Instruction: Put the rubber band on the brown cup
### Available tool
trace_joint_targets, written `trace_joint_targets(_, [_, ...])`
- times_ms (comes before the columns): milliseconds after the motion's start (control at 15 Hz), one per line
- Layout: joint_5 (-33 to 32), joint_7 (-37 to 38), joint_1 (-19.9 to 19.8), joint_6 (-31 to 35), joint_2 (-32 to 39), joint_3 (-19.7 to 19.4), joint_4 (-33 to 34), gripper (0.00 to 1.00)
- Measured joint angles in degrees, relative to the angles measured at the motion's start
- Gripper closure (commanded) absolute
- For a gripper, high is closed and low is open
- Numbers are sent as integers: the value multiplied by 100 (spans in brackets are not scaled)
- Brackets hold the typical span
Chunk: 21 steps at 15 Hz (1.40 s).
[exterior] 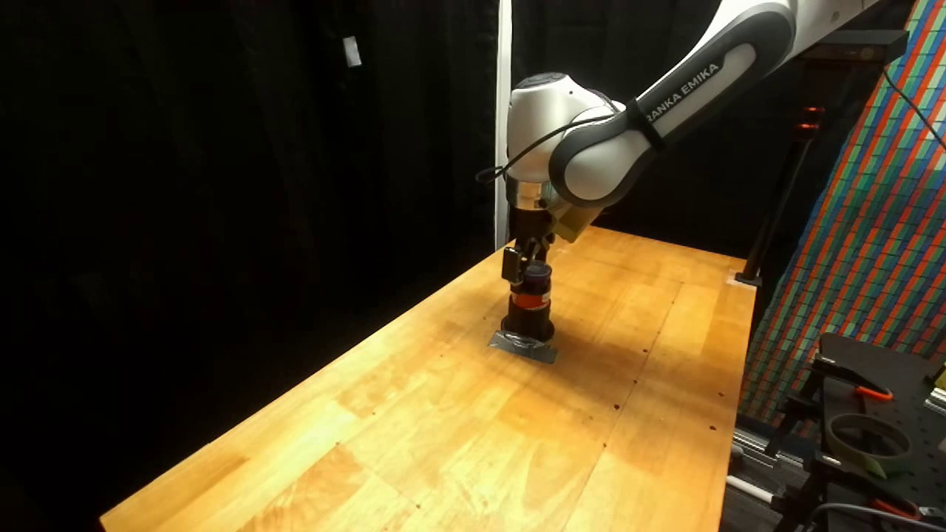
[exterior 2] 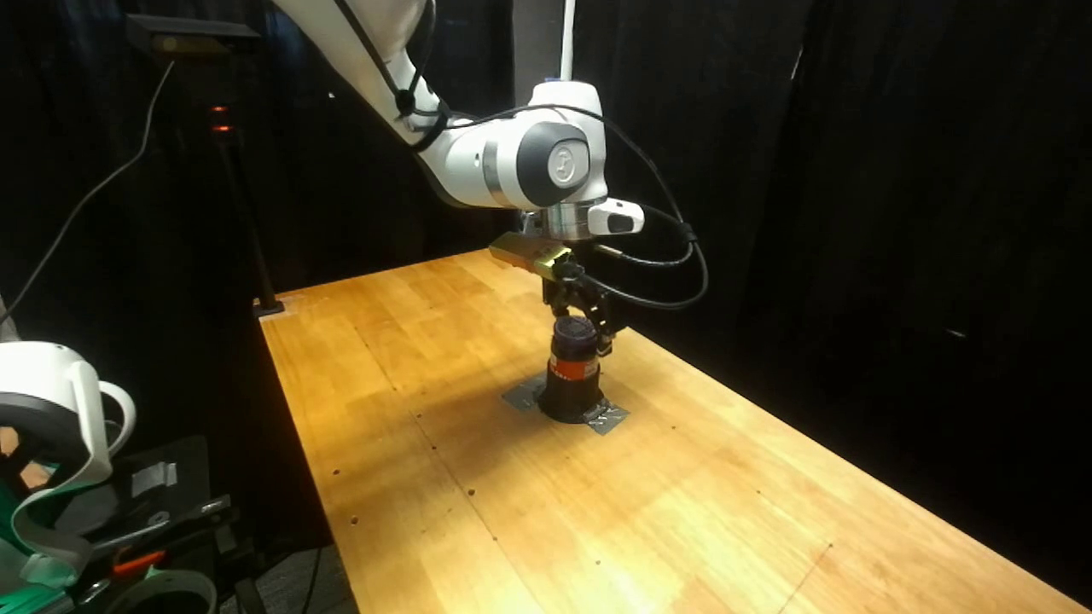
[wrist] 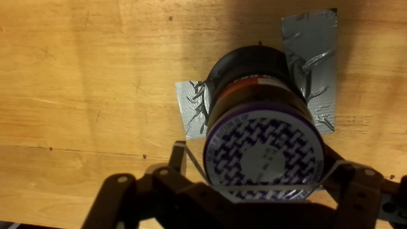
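Note:
The brown cup stands upright on the table in both exterior views, with an orange-red stripe round it. In the wrist view the cup is seen from above, with a purple-and-white patterned top. My gripper is open, with its fingers spread on either side of the cup's top; it also shows in the exterior views. The pale rubber band is stretched between the fingertips and crosses the near part of the cup's top. Its far strand is hidden; I cannot tell whether it goes round the cup.
The cup sits in a black base, held to the wooden table by grey tape. A black post stands at a table corner. A black cart with a tape roll stands beside the table.

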Motion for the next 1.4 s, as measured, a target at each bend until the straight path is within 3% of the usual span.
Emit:
trace_joint_targets(933, [603, -411, -330, 223, -757, 49, -1308, 0])
trace_joint_targets(1000, [603, -411, -349, 361, -790, 48, -1417, 25])
trace_joint_targets(1133, [603, -410, -362, 815, -859, 41, -1669, 34])
trace_joint_targets(1400, [553, -405, -362, 2013, -1057, -20, -2325, 66])
